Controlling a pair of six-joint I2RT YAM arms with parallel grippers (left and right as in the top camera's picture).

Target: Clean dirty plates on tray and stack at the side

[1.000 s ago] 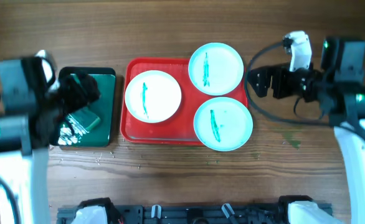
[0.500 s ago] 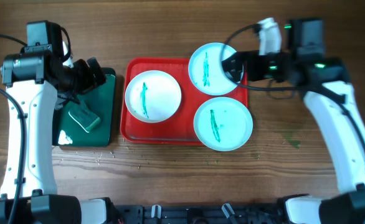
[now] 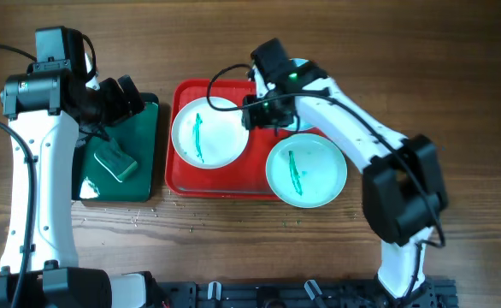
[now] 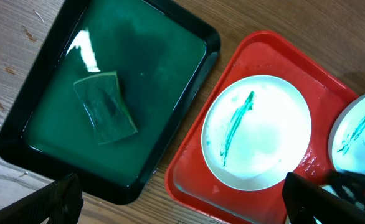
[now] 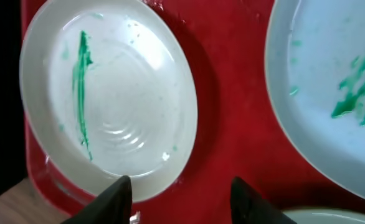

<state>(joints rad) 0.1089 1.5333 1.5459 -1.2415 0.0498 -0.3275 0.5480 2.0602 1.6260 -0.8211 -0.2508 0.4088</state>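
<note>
On the red tray (image 3: 182, 175), one cream plate (image 3: 209, 132) and two turquoise plates (image 3: 306, 171) are counted, one mostly hidden; right gripper (image 5: 179, 199) and left gripper (image 4: 185, 202) are held apart.

- Plates: three. One white plate (image 3: 223, 137) lies on the red tray (image 3: 180, 176). One turquoise plate (image 3: 321, 175) overhangs that tray's near right corner. A second turquoise plate (image 5: 319, 56) sits at its far right corner, mostly under an arm in the overhead view.
- Trays: two, the red tray and a dark green tray (image 3: 148, 150) just left of it.
- Green streaks (image 3: 199, 137): three, one on each plate.
- Sponges: one sponge (image 3: 115, 162), in the dark green tray.
- Robot arms (image 3: 353, 120): two.
</note>
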